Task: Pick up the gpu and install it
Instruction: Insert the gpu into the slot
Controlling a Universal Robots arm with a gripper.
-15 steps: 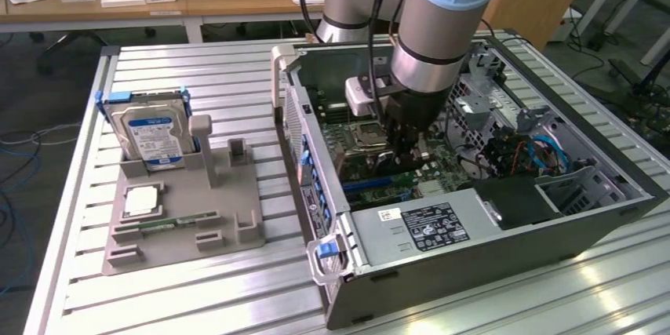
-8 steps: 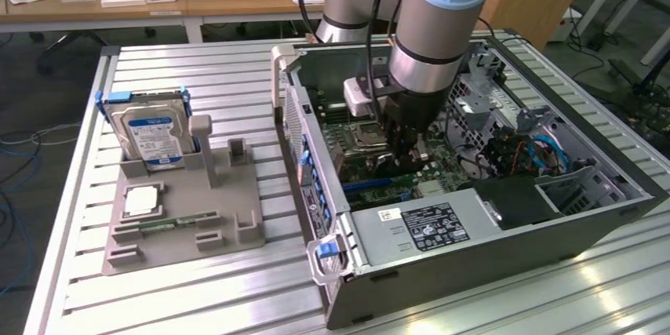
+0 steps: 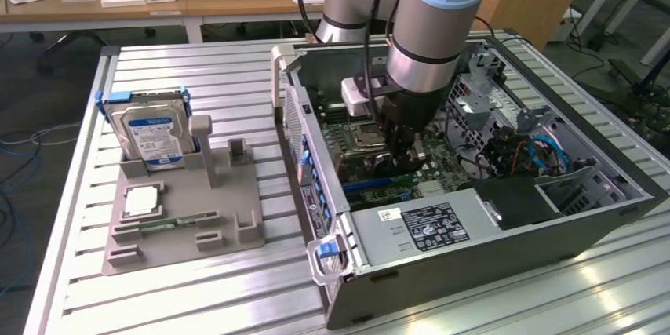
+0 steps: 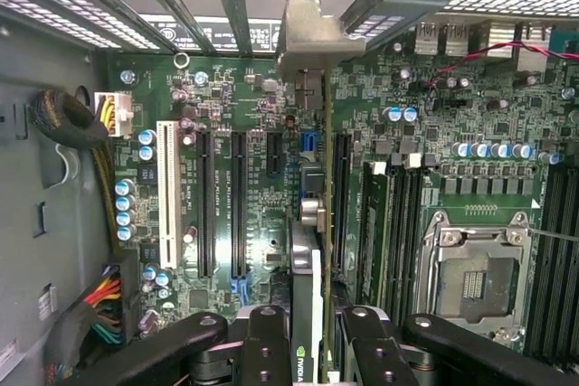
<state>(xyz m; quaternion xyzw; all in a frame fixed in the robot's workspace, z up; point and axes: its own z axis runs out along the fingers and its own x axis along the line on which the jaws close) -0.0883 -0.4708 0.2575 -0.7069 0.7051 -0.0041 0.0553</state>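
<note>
Black fingers (image 4: 262, 350) of the gripper (image 4: 308, 350) pinch the gpu (image 4: 308, 268) edge-on, jaws part closed around it. Beyond, the card stands upright over the motherboard (image 4: 244, 115), its bracket (image 4: 312, 33) at twelve o'clock against the case (image 3: 586, 217) rear.

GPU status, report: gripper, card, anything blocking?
Gripper shut on gpu, edge-on. Card inside the computer case, over the motherboard slots. Nothing blocking seen.

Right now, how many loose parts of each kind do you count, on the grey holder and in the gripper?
Hard drive: 1
Memory stick: 1
Square silver chip: 1
GPU, held in the gripper: 1
Total: 4
</note>
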